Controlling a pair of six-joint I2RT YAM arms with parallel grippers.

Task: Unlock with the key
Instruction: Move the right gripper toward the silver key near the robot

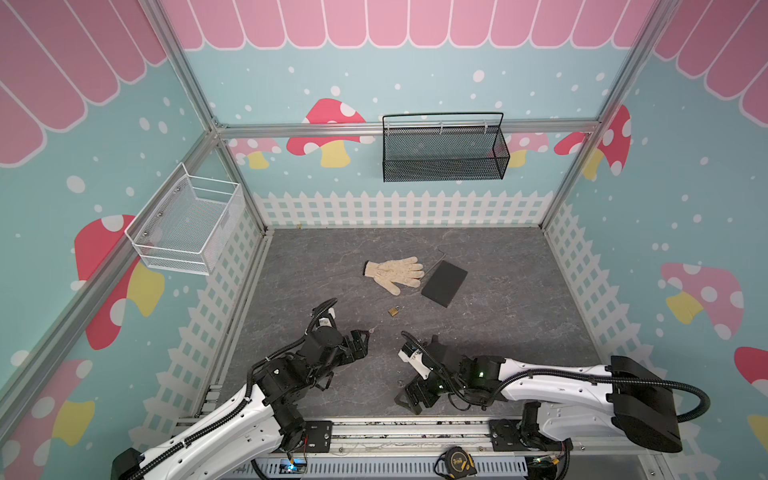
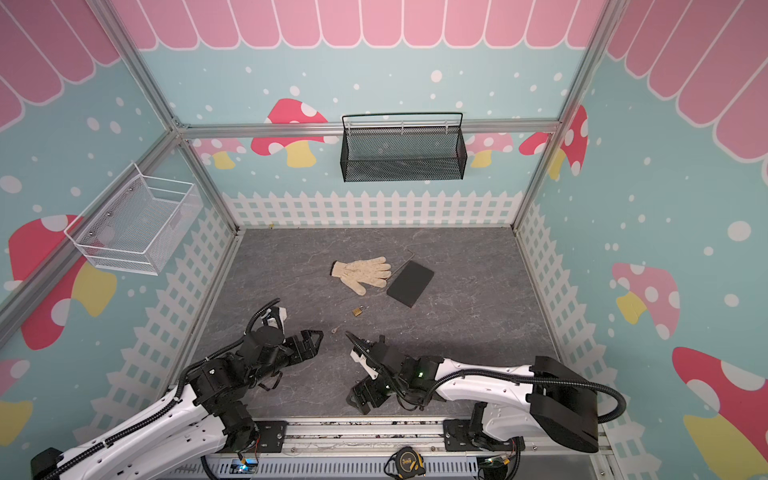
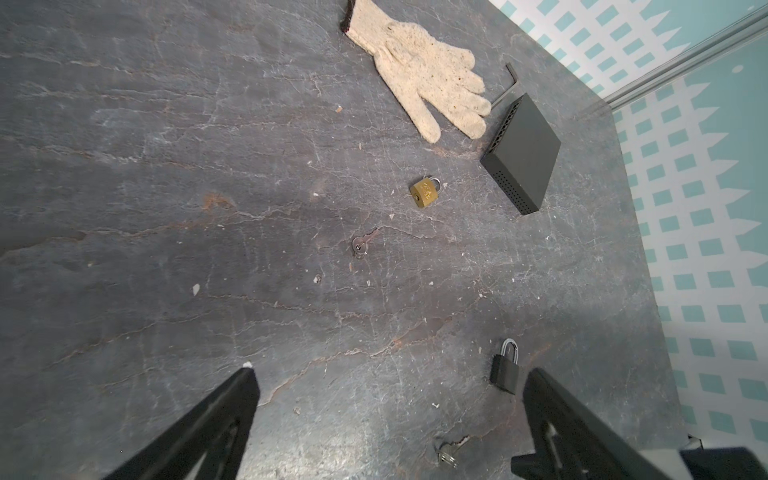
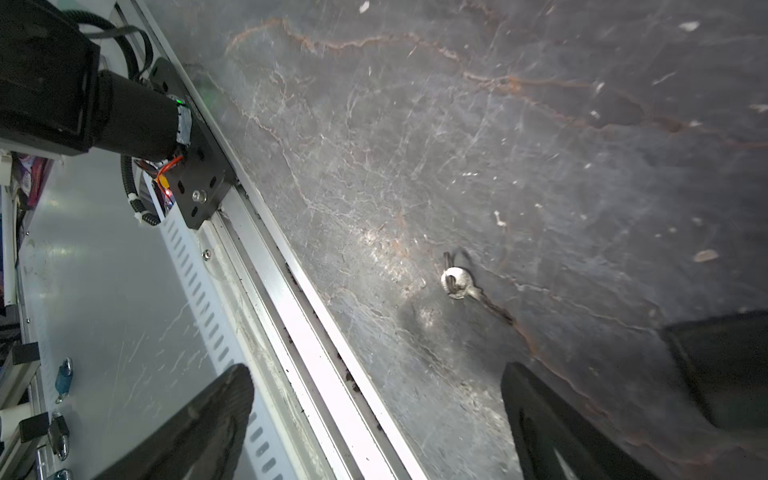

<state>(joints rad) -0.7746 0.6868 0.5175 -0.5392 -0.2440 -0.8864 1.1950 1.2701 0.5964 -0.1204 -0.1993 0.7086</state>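
Note:
A small brass padlock (image 1: 395, 310) (image 3: 425, 192) lies on the grey table, shackle shut. A silver key (image 3: 359, 246) (image 1: 372, 329) lies a little nearer, just ahead of my left gripper (image 1: 365, 343) (image 3: 392, 382), which is open and holds nothing. The left wrist view also has a black padlock (image 3: 505, 370) beside one finger, and a second key (image 3: 446, 453) (image 4: 457, 284) on a ring. My right gripper (image 1: 409, 400) (image 4: 376, 415) hangs open and empty over the table's front edge, close to that second key.
A cream knit glove (image 1: 395, 272), a black flat box (image 1: 444, 283) and a hex key (image 3: 509, 83) lie further back. A white wire basket (image 1: 187, 224) hangs on the left wall and a black mesh basket (image 1: 444, 149) on the back wall. The aluminium rail (image 4: 316, 332) borders the front.

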